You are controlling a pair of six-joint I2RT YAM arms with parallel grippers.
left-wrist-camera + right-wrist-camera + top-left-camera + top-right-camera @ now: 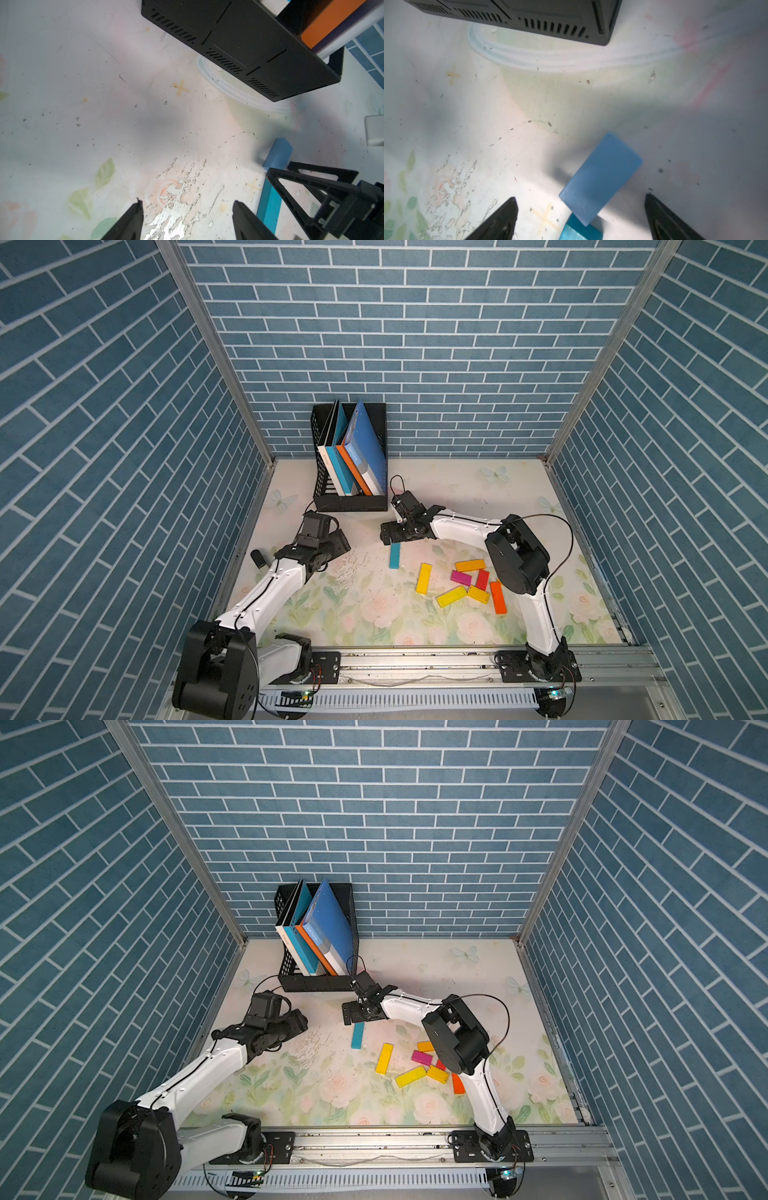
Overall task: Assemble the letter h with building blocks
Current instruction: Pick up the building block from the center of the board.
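– Two hands were there; how did they stand?
– The right hand had its jaws wide apart around a light blue block, not touching it. The left hand was also apart, with only bare worktop between.
– And the blocks?
– The light blue one overlapped an end of the teal block, near the book rack. The other blocks lay scattered beside the right arm.
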